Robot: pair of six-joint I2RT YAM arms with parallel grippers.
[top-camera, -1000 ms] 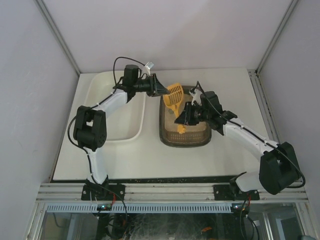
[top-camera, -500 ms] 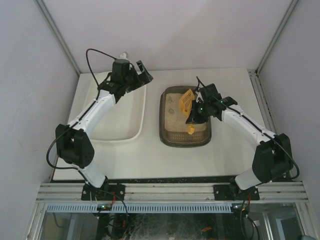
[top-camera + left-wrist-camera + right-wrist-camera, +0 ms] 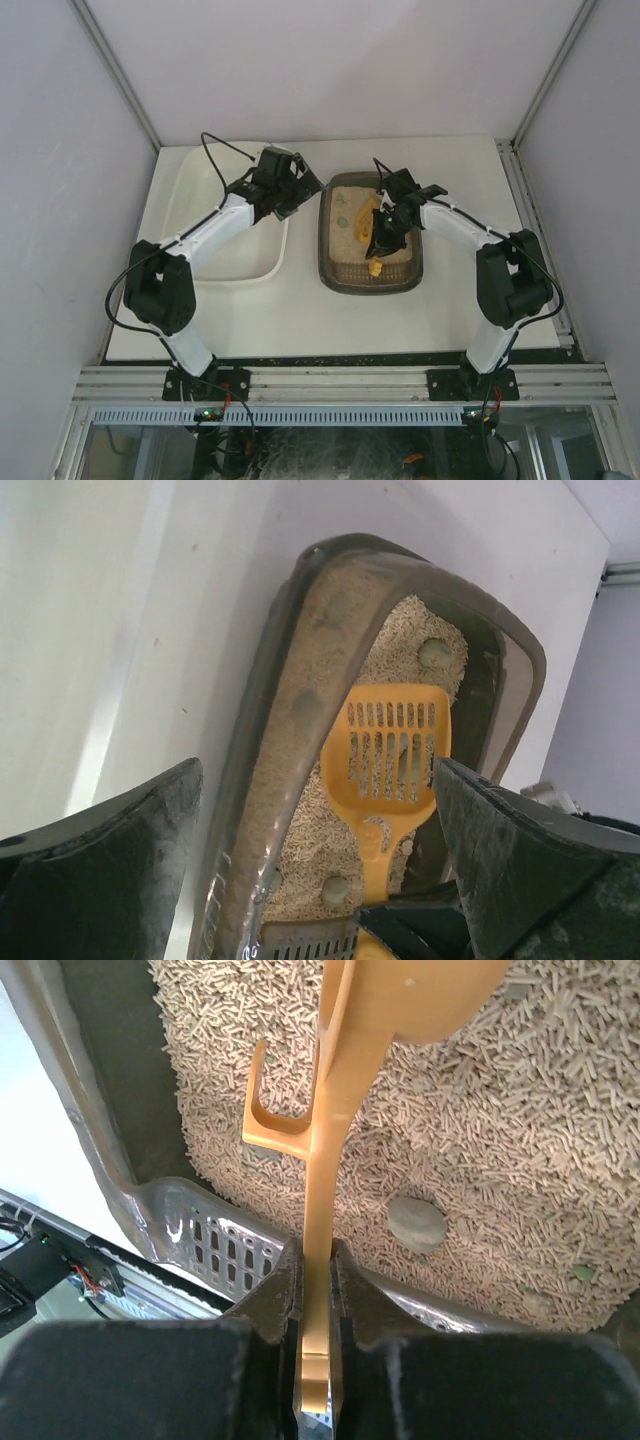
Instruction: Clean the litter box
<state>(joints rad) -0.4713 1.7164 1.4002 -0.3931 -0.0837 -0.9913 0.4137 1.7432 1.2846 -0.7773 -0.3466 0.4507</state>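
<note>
A: How would the box point(image 3: 368, 284) handle if it had to be moved?

B: It's stiff moulded plastic, I'd judge, but bottom-heavy with loose litter point(image 3: 500, 1110). Tip it and the pellets will run. Take it by the rolled rim on a long side and keep it level.

A: And its looks?

B: It's dark olive-brown and shallow, with rounded corners. Inside is a bed of beige pellets, with a few grey-green round lumps point(image 3: 417, 1224) lying on top. It sits at the centre of the top view on the white table point(image 3: 300, 320), just right of the white tub point(image 3: 215, 250).

A: What about the scoop point(image 3: 395, 745)?

B: It's yellow and slotted, probably light and rigid. Its head lies over the litter in the upper half of the box. Whether it's dug in or only resting on the pellets, I can't tell from these angles. The right gripper point(image 3: 316, 1260) is clamped on the flat handle, edge-on, at the bottom centre of its wrist view. That grip looks sound for sifting.

A: And the other arm?

B: The left gripper point(image 3: 318, 770) is spread wide with nothing between the fingers. It hovers by the box's upper-left corner, over the strip between tub and box.
</note>
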